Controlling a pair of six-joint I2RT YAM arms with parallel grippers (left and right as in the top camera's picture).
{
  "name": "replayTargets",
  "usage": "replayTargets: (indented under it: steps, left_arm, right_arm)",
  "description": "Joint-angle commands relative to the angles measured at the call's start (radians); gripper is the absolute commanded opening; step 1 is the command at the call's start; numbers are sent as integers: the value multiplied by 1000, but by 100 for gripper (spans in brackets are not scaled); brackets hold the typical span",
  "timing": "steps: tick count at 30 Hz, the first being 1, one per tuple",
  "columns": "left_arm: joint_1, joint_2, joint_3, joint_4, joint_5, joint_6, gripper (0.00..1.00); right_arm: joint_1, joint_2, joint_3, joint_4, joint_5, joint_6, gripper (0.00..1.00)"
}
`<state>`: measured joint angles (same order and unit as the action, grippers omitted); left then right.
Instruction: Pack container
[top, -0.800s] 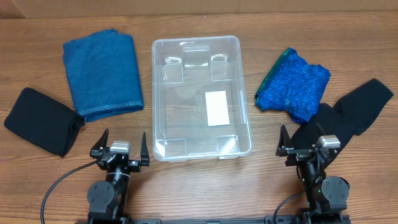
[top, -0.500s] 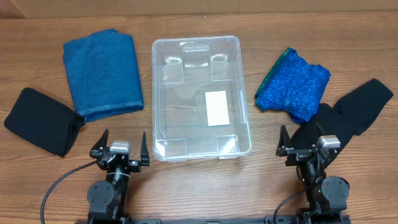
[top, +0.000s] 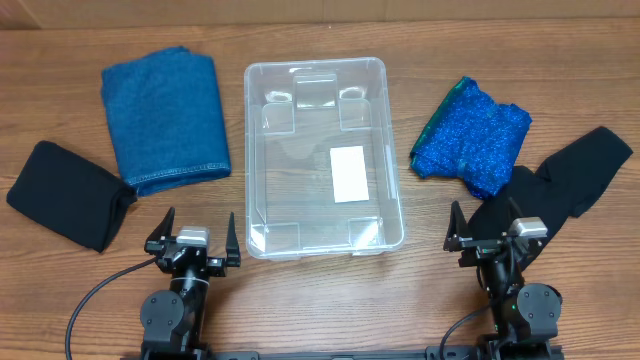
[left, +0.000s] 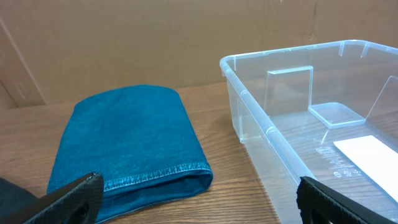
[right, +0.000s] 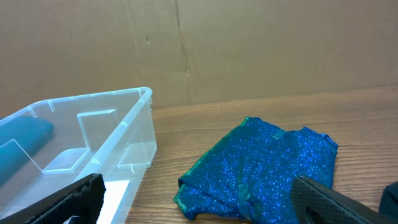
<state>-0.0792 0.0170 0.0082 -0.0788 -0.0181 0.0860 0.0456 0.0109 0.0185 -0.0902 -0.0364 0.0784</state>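
The clear plastic container (top: 322, 155) stands empty in the middle of the table, with a white label (top: 347, 174) on its bottom. It shows in the left wrist view (left: 311, 130) and the right wrist view (right: 81, 140). A folded teal-blue cloth (top: 165, 118) lies to its left, also in the left wrist view (left: 127, 146). A sparkly blue cloth (top: 472, 135) lies to its right, also in the right wrist view (right: 267, 168). My left gripper (top: 192, 238) and right gripper (top: 487, 232) are open and empty near the table's front edge.
A black cloth (top: 68, 194) lies at the far left. Another black cloth (top: 560, 175) lies at the right, partly beside my right gripper. A cardboard wall (left: 155, 37) stands behind the table.
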Motion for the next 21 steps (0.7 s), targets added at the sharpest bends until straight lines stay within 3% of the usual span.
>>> replayTargets:
  steps: [1, 4, 7, 12, 17, 21]
  left_arm:
    - [1, -5, -3, 1, 19, 18, 100]
    - [1, -5, -3, 9, 17, 8, 100]
    - [1, 6, 14, -31, 19, -140, 100]
    - [1, 109, 294, -218, 14, -177, 100]
    - [1, 476, 705, -476, -11, -184, 100]
    - [1, 826, 1092, -827, 12, -190, 100]
  right_arm:
    - [-6, -8, -10, 7, 6, 5, 100]
    - [-6, -8, -10, 16, -39, 62, 100]
    - [-6, 10, -2, 4, -57, 165, 100]
    - [-8, 214, 214, -117, 56, 161, 100]
    - [-10, 707, 650, -276, 70, 87, 100]
    - [-147, 1293, 1256, -750, 8, 16, 100]
